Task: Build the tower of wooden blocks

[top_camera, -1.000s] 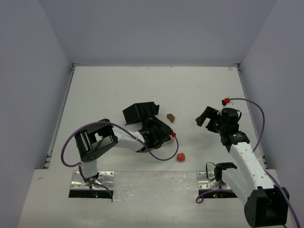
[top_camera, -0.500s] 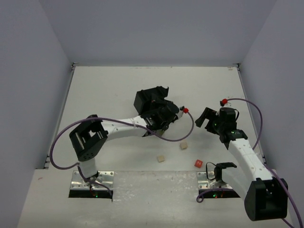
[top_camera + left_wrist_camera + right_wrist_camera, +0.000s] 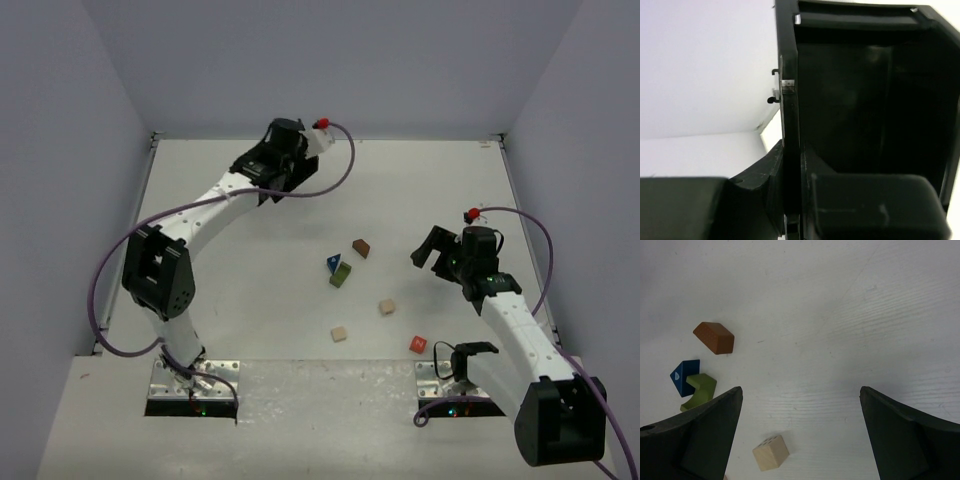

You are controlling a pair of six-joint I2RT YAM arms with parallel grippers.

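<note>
Top external alone shows red cube (image 3: 418, 344); right jaws wide, left jaws unclear.

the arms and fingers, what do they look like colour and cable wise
The left arm and right arm share white links and black joint housings. Each trails a purple cable, with a small red fitting near the wrist. The fingers are plain black.

The white table (image 3: 250, 260) is carrying six loose blocks right of centre: a brown block (image 3: 361, 247) sitting farthest back, a blue wedge (image 3: 333, 264) touching an olive-green block (image 3: 340, 276), and a tan cube (image 3: 387, 307), a second tan cube (image 3: 339, 333) and a red cube (image 3: 418, 345) lying toward the near edge.
</note>
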